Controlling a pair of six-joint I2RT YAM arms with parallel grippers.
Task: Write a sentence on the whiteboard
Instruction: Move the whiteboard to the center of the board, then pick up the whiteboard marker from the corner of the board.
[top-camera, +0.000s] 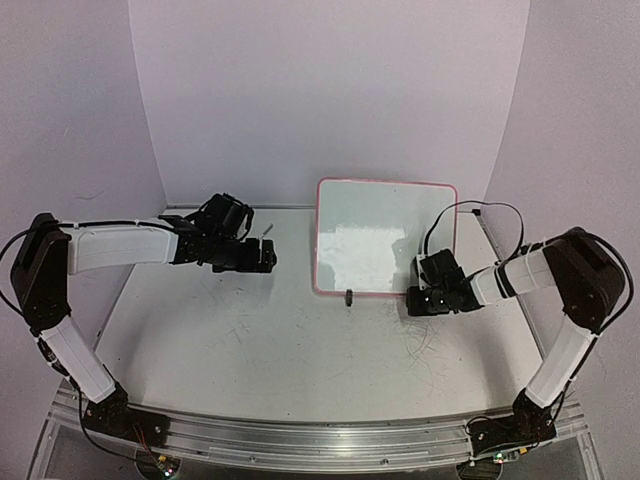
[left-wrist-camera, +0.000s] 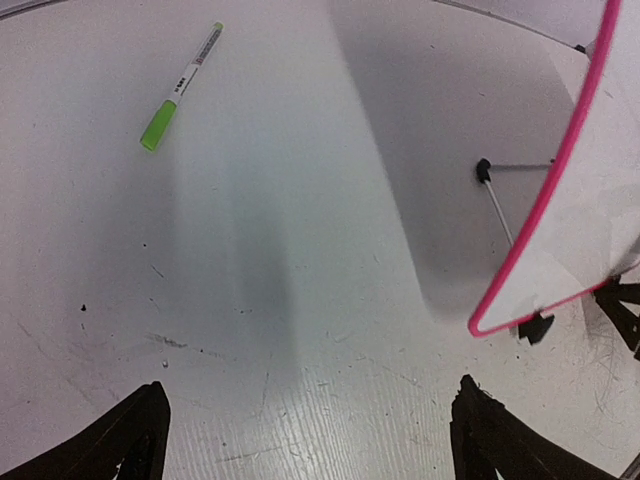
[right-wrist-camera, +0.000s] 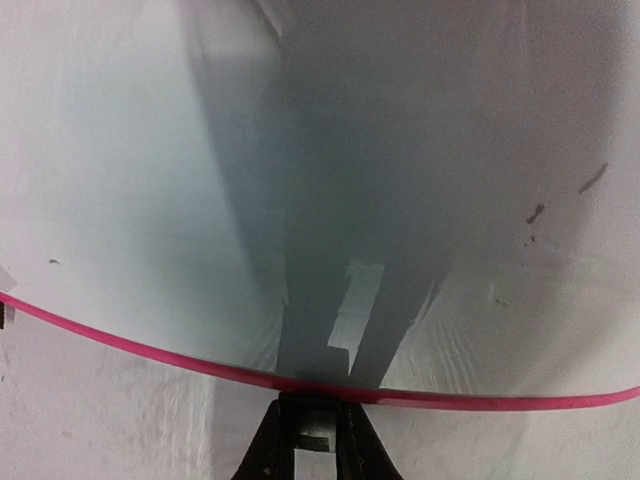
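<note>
The whiteboard (top-camera: 385, 235) stood on the table (top-camera: 250, 340), its lower edge pinched by the right gripper (right-wrist-camera: 308, 410).
Those jaws were clamped narrow on the pink rim; the left gripper (left-wrist-camera: 310, 432) gaped wide, left of the board, near a green marker (left-wrist-camera: 180, 88).

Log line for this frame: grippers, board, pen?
left gripper: open over table | right gripper: shut on whiteboard lower frame | marker: lying on table | whiteboard: upright, no writing visible
</note>
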